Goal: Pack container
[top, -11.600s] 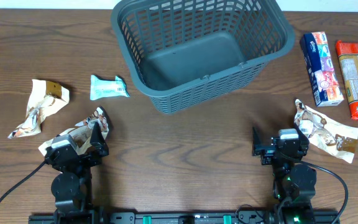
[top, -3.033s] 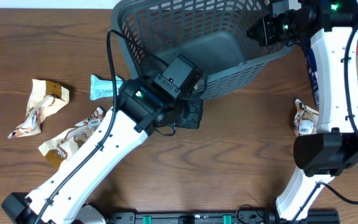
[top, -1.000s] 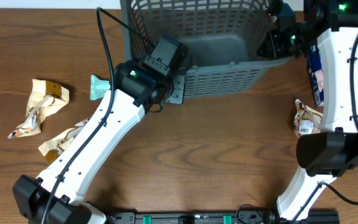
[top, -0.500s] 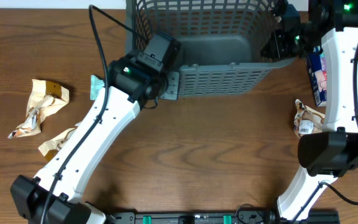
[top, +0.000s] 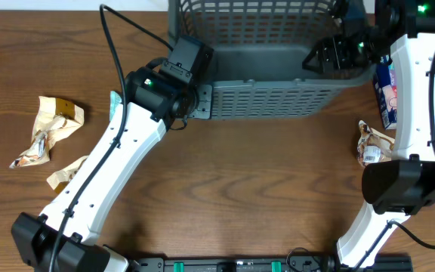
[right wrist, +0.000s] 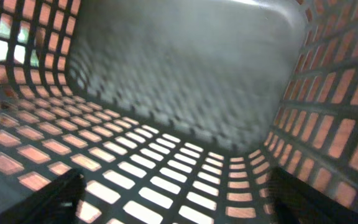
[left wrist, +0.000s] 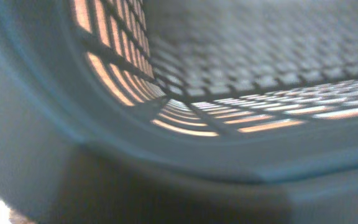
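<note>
The container [top: 270,94], a dark grey lattice basket, stands at the table's far middle, its long front wall square to me. My left gripper [top: 201,102] sits at its front-left corner, opening at the rim. The left wrist view shows only the blurred rim [left wrist: 185,155] and lattice wall close up, and my fingers are hidden there. My right gripper [top: 331,57] is at the basket's right side, over the inside. In the right wrist view its dark fingers [right wrist: 48,200] stand wide apart over the lattice wall [right wrist: 166,180], holding nothing.
Crumpled snack packets lie at the left [top: 51,125], the lower left [top: 68,174] and the right [top: 372,143]. A teal packet [top: 114,106] peeks out beside my left arm. A blue and white box [top: 386,94] lies right of the basket.
The basket has slid right and turned until its front wall is square to me. My left gripper moved up and left with its corner. My right gripper stayed at the right side.
</note>
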Controlling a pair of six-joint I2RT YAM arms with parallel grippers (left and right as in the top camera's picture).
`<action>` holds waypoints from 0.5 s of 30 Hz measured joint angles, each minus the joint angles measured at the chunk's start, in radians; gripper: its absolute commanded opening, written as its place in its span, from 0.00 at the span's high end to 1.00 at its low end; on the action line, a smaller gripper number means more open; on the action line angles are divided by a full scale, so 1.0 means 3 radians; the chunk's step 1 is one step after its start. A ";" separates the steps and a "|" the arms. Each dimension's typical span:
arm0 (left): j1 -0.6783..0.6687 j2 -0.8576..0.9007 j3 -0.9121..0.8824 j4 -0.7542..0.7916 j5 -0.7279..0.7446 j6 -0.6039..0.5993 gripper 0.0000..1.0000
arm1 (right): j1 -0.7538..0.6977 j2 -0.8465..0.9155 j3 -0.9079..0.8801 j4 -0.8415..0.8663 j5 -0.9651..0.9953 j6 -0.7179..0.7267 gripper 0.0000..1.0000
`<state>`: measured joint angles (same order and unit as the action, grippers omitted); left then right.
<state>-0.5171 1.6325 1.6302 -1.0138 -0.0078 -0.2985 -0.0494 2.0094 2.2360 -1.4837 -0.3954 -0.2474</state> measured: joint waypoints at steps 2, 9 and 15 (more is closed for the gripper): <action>0.0000 0.0000 0.0000 0.0000 0.0000 0.0051 0.18 | 0.0000 0.0000 0.0000 0.0023 -0.0003 -0.0023 0.01; 0.0000 0.0000 0.0000 0.0001 0.0000 0.0071 0.15 | -0.0003 0.0000 -0.0003 0.0094 -0.0031 -0.0022 0.01; 0.0000 0.0000 0.0000 0.0001 0.0001 0.0114 0.14 | -0.0001 0.0000 0.0075 0.0088 -0.0112 -0.0022 0.01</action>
<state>-0.5171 1.6325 1.6302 -1.0134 -0.0074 -0.2642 -0.0498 2.0094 2.2585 -1.4574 -0.4290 -0.2539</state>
